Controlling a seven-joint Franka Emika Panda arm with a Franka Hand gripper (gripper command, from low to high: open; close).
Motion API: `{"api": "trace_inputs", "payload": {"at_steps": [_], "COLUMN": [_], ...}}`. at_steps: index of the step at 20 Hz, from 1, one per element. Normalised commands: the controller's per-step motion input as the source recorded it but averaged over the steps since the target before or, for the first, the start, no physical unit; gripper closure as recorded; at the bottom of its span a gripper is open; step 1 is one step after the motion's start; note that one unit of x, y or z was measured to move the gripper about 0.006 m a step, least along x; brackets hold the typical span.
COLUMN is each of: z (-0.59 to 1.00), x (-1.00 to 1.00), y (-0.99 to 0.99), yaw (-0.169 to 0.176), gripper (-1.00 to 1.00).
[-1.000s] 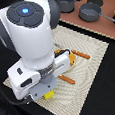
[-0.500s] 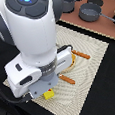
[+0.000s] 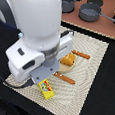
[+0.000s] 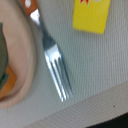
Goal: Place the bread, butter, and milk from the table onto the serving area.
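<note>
The butter (image 3: 46, 88), a flat yellow box, lies on the serving area's striped beige placemat (image 3: 86, 81) near its front edge. It also shows in the wrist view (image 4: 92, 15), beside the fork (image 4: 55, 65). The bread (image 3: 68, 59), an orange loaf, sits on the plate just past my arm. The round tan plate (image 4: 20, 55) fills one side of the wrist view; cropped dark green and orange shapes lie on it. The milk is not in view. My gripper (image 3: 39, 77) hangs over the mat above the fork; its fingers are hidden under the hand.
Two orange-brown wooden handles (image 3: 81, 55) (image 3: 65, 78) lie on the mat near the bread. A pinkish-brown board (image 3: 104, 25) at the back holds dark pots (image 3: 90, 11). The white arm (image 3: 39, 26) blocks much of the mat. The table around the mat is black.
The arm has risen a little and looms larger. The butter, the bread and the handles have stayed where they were.
</note>
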Motion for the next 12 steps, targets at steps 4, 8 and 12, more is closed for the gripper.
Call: {"api": "trace_inputs", "payload": {"at_steps": [4,8,12], "z": [0.06,0.00,-0.11], "x": [-0.50,-0.64,-0.87], "y": [0.63,0.53,0.45], "yaw": [0.055,0.044,0.006], "gripper": [-1.00,-1.00,-1.00]}}
